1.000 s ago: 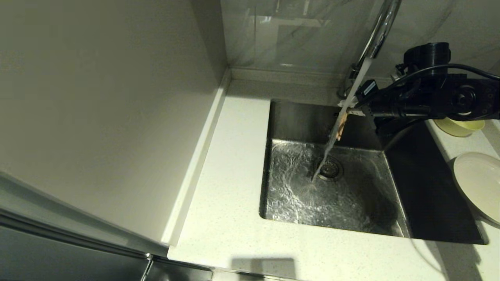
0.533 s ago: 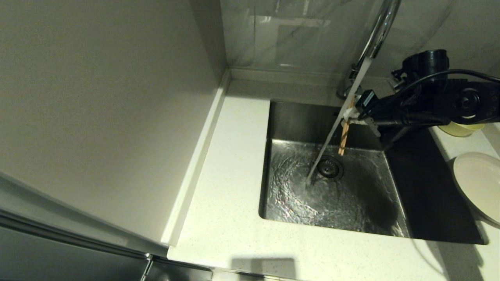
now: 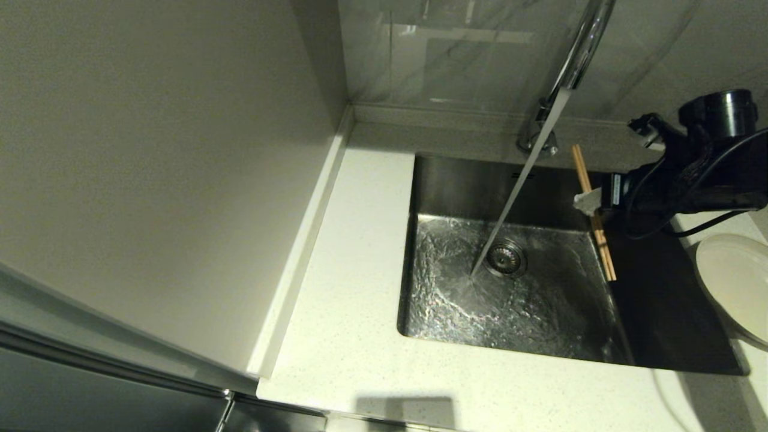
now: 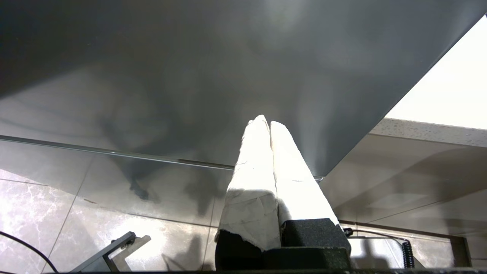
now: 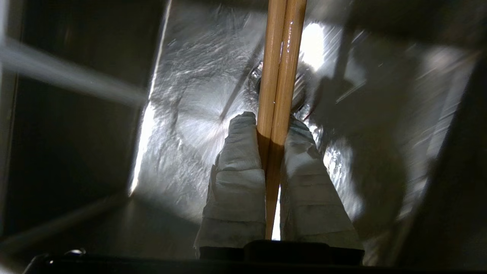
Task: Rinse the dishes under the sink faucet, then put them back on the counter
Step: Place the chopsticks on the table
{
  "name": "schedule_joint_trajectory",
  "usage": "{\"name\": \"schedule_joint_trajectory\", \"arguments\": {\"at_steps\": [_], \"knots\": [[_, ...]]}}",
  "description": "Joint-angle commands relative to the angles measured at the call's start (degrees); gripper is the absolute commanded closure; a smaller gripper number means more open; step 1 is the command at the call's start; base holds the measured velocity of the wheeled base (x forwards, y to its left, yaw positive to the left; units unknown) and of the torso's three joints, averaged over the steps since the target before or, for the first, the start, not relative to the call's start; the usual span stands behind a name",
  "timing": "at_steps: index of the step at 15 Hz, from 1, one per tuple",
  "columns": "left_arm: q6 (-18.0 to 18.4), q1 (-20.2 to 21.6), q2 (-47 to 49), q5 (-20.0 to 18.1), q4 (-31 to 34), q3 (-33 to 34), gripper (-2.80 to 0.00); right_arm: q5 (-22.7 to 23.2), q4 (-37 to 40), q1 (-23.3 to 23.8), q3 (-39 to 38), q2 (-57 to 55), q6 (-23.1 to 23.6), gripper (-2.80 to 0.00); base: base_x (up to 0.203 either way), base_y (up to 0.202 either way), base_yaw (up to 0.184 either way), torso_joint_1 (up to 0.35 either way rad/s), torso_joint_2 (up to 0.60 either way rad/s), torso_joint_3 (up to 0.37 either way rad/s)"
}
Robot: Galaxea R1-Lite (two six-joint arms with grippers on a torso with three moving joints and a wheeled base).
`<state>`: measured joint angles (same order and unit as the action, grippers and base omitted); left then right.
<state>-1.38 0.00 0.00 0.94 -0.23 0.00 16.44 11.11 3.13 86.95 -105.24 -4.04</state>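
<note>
Sink point(image 3: 456, 180) right of centre in the head view, set into the counter point(image 3: 354, 312). Faucet point(image 3: 579, 54) at upper right, behind the basin. Drain point(image 3: 507, 258) mid-basin. Chopsticks point(image 3: 594, 222) over the sink's right side, clamped in the right gripper point(image 3: 591, 201). Plate point(image 3: 735, 285) at right edge, on the counter.

Faucet point(image 3: 576, 60) spout top cut off by frame; plate point(image 3: 735, 285) cropped at edge; bowl hidden behind right arm.
</note>
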Motion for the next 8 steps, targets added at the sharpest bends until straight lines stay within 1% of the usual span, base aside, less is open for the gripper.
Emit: {"name": "schedule_joint_trajectory", "arguments": {"at_steps": [1,3,5,6,8], "knots": [[0.0,0.0,-0.1,0.0,0.0,0.0,0.0,0.1,-1.7,3.8,3.2,1.2,1.8,0.0,0.0,0.0,0.0,0.0,0.0,0.0],[0.0,0.0,-0.1,0.0,0.0,0.0,0.0,0.1,-1.2,7.2,6.5,0.6,6.5,0.0,0.0,0.0,0.0,0.0,0.0,0.0],[0.0,0.0,-0.1,0.0,0.0,0.0,0.0,0.2,2.1,9.7,12.2,-1.0,10.5,0.0,0.0,0.0,0.0,0.0,0.0,0.0],[0.0,0.0,-0.1,0.0,0.0,0.0,0.0,0.4,3.8,10.7,16.3,-2.3,11.6,0.0,0.0,0.0,0.0,0.0,0.0,0.0],[0.0,0.0,-0.1,0.0,0.0,0.0,0.0,-0.1,5.5,12.6,25.7,-6.3,12.0,0.0,0.0,0.0,0.0,0.0,0.0,0.0]]}}
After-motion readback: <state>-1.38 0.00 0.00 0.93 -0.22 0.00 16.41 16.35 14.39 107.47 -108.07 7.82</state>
